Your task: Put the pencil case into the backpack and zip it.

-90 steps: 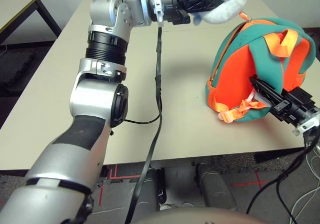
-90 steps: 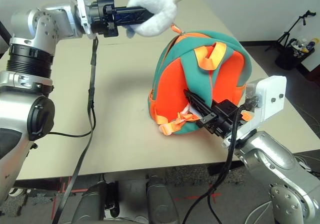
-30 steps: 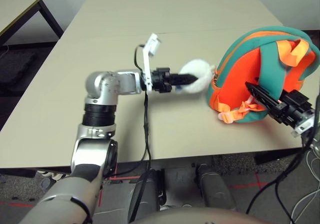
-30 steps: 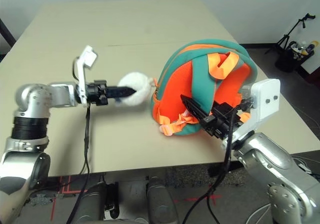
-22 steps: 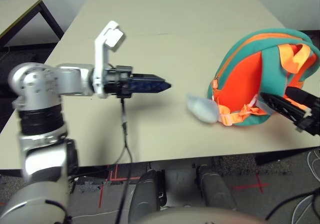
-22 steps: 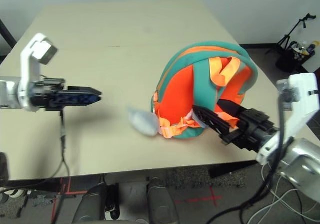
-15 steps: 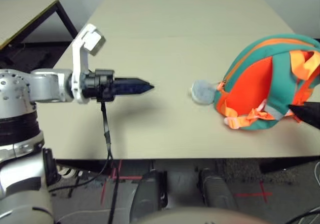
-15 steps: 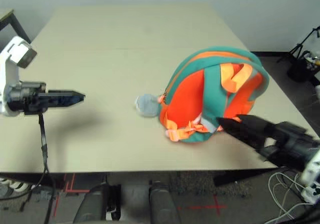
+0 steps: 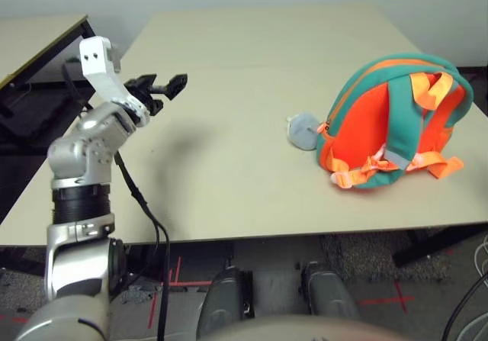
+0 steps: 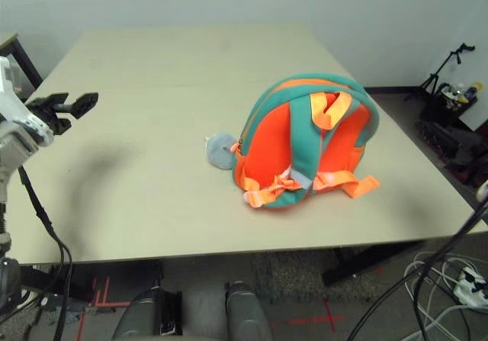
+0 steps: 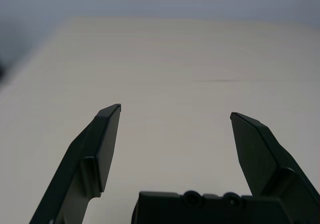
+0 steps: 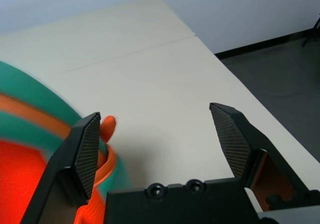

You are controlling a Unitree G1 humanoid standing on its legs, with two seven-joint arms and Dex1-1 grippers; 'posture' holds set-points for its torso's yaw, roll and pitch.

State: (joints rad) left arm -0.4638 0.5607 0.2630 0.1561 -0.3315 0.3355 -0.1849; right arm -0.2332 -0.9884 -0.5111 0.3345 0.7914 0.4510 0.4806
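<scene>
- The pencil case cannot be made out anywhere on the table [image 9: 252,66]; whether it lies inside the backpack [image 9: 393,123] cannot be told from the outside.
- The backpack stands upright on the right part of the table, near the front edge, its orange back panel and straps [image 10: 316,181] turned toward the robot. The side that faces away is hidden, and the zipper's state is hard to read from this side.
- A small grey plush piece [image 9: 303,131] rests on the table, touching the backpack's left side; only a rounded bit of it shows, and its shape is unclear.
- The left gripper [image 9: 162,85] hangs over the table's left edge, well apart from the backpack, its two black fingers [image 11: 102,144] spread wide with nothing between them.
- The right gripper [image 12: 157,144] also has its fingers apart and empty; in the right wrist view the backpack's teal and orange top [image 12: 30,114] is blurred and cut off by the picture's edge, beside one finger.
- The table is a plain beige surface with a thin seam [image 9: 259,66] across it.
- A second table [image 9: 34,40] stands at the far left, over a dark floor.
- A stand [image 10: 446,62] and cables [image 10: 450,280] sit off to the right, with red tape marks [image 10: 324,307] on the floor below.
</scene>
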